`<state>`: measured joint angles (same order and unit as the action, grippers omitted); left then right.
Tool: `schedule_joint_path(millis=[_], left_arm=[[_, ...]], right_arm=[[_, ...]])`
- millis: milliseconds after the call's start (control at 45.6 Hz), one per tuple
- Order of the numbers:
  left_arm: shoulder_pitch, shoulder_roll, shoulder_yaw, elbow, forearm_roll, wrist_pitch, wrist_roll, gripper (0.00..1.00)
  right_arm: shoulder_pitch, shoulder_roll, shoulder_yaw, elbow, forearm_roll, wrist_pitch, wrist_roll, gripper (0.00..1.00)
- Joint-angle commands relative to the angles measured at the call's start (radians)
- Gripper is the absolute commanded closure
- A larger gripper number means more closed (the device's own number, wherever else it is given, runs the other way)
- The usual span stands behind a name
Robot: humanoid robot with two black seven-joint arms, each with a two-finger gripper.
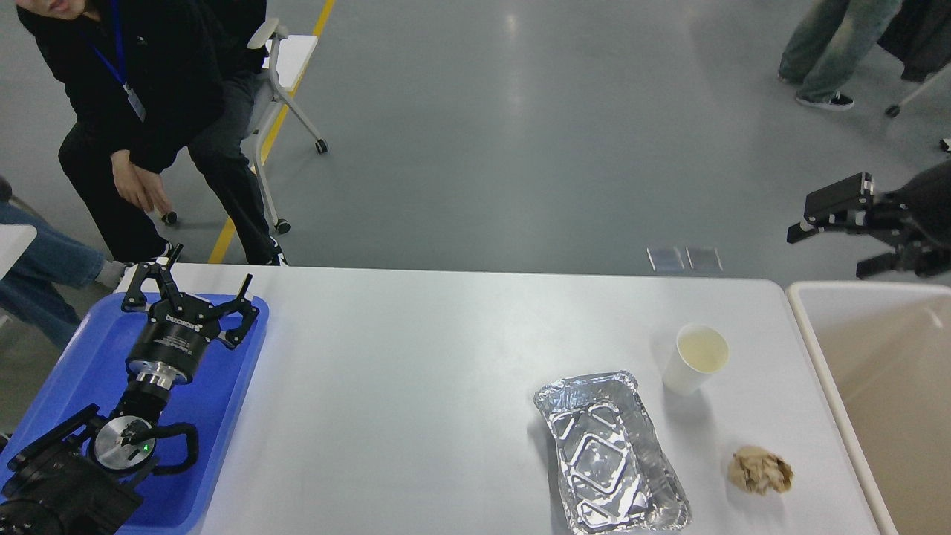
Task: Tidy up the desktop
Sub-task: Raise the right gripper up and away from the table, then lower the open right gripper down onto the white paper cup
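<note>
Foil tray (pixel 611 453) empty, paper cup (pixel 696 358) empty, both on right half of white desktop (pixel 409 371).
Crumpled brown paper (pixel 759 470) sits near the cup. Blue tray (pixel 82 371) at left edge and beige bin (pixel 884 386) at right look empty. Left gripper (pixel 195 286) over blue tray, fingers spread, holding nothing; wrist lettering unreadable. Right gripper (pixel 825 245) above bin, jaws apart, empty.

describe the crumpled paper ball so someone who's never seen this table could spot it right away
Start at the white desktop and go to its right end, beside the beige bin. Three things sit there: a foil tray, a paper cup and, nearest the bin and the near edge, the paper ball. It is the only brown, wrinkled lump; the cup is smooth white and the tray shiny silver.
</note>
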<state>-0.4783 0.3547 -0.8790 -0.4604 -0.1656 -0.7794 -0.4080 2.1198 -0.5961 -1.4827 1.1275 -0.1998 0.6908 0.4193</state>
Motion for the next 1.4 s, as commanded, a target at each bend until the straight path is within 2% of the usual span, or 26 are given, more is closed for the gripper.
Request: schedule_joint_path(millis=[0, 198, 417, 680, 878, 944, 1273, 1383], left_arm=[[0.001, 0.000, 0.000, 0.000, 0.000, 0.000, 0.000, 0.01], [0.001, 0.001, 0.000, 0.000, 0.000, 0.002, 0.000, 0.01], [0.001, 0.001, 0.000, 0.000, 0.000, 0.002, 0.000, 0.01], [0.001, 0.001, 0.000, 0.000, 0.000, 0.002, 0.000, 0.01], [0.001, 0.003, 0.000, 0.000, 0.000, 0.002, 0.000, 0.01], [0.001, 0.001, 0.000, 0.000, 0.000, 0.002, 0.000, 0.01], [0.000, 0.001, 0.000, 0.000, 0.000, 0.000, 0.000, 0.01], [0.000, 0.000, 0.000, -0.001, 0.000, 0.000, 0.000, 0.01]], right_arm=[[0.074, 0.139, -0.018, 0.101, -0.036, 0.052, -0.001, 0.00], [0.203, 0.153, 0.025, 0.192, -0.044, 0.055, -0.004, 0.00], [0.350, 0.159, 0.032, 0.232, -0.061, 0.055, -0.042, 0.00], [0.394, 0.203, 0.030, 0.282, -0.030, 0.055, -0.175, 0.00], [0.342, 0.223, 0.033, 0.272, 0.040, 0.030, -0.289, 0.00], [0.310, 0.222, 0.039, 0.268, 0.054, 0.010, -0.313, 0.00], [0.137, 0.202, 0.150, 0.256, 0.051, 0.006, -0.315, 0.00], [0.131, 0.202, 0.177, 0.250, 0.065, -0.002, -0.310, 0.00]])
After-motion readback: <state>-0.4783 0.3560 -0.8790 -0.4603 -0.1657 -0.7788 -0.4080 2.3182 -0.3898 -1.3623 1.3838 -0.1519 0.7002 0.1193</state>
